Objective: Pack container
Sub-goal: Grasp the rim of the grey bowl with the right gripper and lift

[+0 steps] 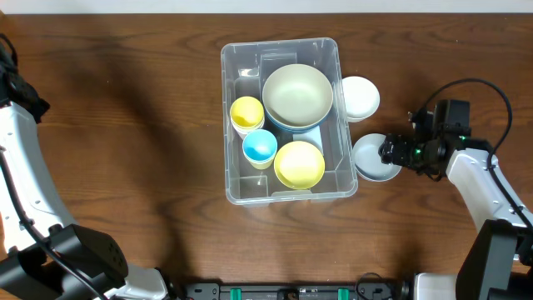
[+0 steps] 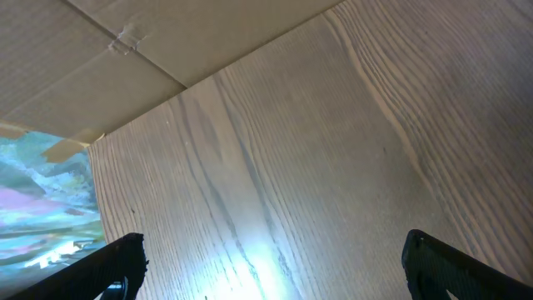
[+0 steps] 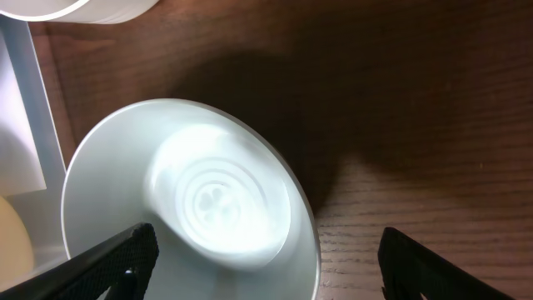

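Container point(image 1: 246, 185) sits mid-bench point(image 1: 125, 125), part filled with bowls point(image 1: 297, 94). Clear plastic: light, slick, walls probably flex; take it by the rim. Right jaws released, spread over a pale bowl point(image 3: 216, 200) just beside it, apparently not touching. Left jaws released over bare bench.

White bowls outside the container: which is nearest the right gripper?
The lower bowl in the overhead view, beside the container's right wall: the right gripper hovers at its rim. The upper bowl lies farther off.

Soft overhead light shadows the table point(image 1: 125, 125); harsh glare whitens the blurred bowl point(image 3: 191, 200) close up.
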